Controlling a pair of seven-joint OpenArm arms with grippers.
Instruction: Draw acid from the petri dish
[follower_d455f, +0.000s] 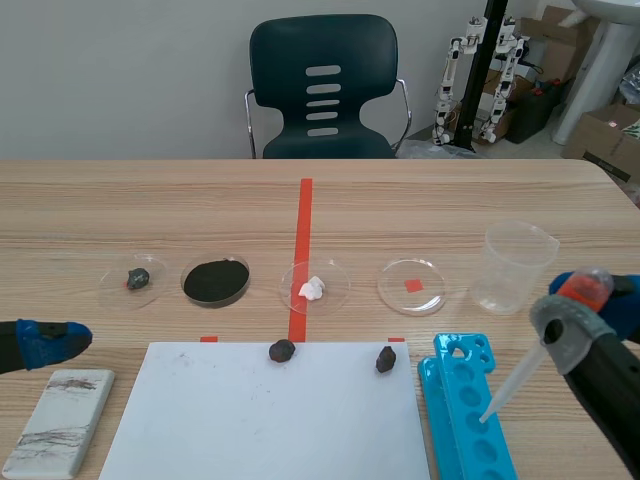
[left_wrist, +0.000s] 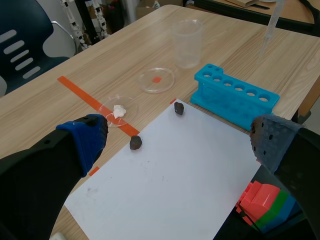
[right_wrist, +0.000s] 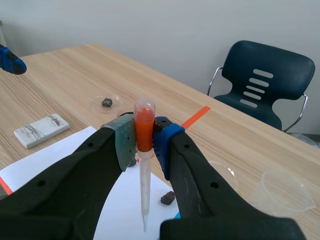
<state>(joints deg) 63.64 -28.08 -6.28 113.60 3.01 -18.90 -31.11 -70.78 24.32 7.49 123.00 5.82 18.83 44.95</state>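
Note:
A clear petri dish (follower_d455f: 411, 285) with a small red patch lies right of the red tape line; in the left wrist view this dish (left_wrist: 157, 80) sits ahead of my gripper. My right gripper (follower_d455f: 578, 305) is shut on the orange bulb of a plastic pipette (follower_d455f: 515, 380), held tilted with its tip over the blue tube rack (follower_d455f: 465, 405). The right wrist view shows the pipette (right_wrist: 145, 190) hanging straight down between the right gripper's (right_wrist: 144, 140) pads. My left gripper (follower_d455f: 50, 340) stands open at the table's left, and the left gripper (left_wrist: 177, 142) holds nothing.
A row of dishes holds a dark rock (follower_d455f: 138, 279), black powder (follower_d455f: 215, 281) and a white lump (follower_d455f: 313, 288). A clear beaker (follower_d455f: 515, 268) stands right of them. Two dark stones (follower_d455f: 282, 350) (follower_d455f: 386, 359) sit on white paper (follower_d455f: 265, 415). A pale tile (follower_d455f: 60, 420) lies front left.

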